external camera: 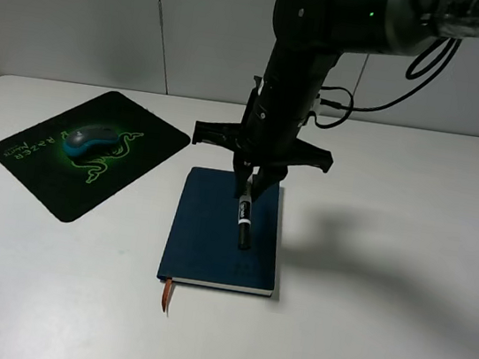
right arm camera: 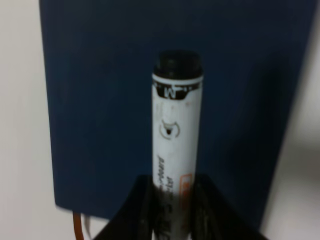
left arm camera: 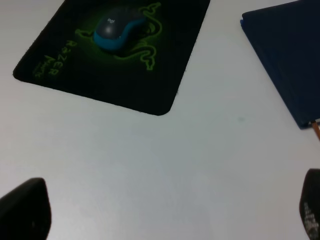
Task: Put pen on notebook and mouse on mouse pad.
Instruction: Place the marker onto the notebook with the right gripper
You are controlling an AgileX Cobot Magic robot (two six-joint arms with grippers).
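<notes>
- White bench (external camera: 397, 327) carries everything, with a pale wall behind; it should not be touched as the pen comes down.
- Pad (external camera: 26, 172) lies left, already bearing the mouse (external camera: 94, 137), so that half is judged done.
- Notebook (external camera: 214, 230) lies centre; the pen is best lowered flat onto its cover, well inside the edges, before release, lest it roll off.
- Right gripper (external camera: 247, 200) is clamped on the pen (external camera: 244, 225), which juts cap-first beyond the jaws, over the cover.
- Left gripper (left arm camera: 165, 215) hovers over bare bench, jaws wide and empty.
</notes>
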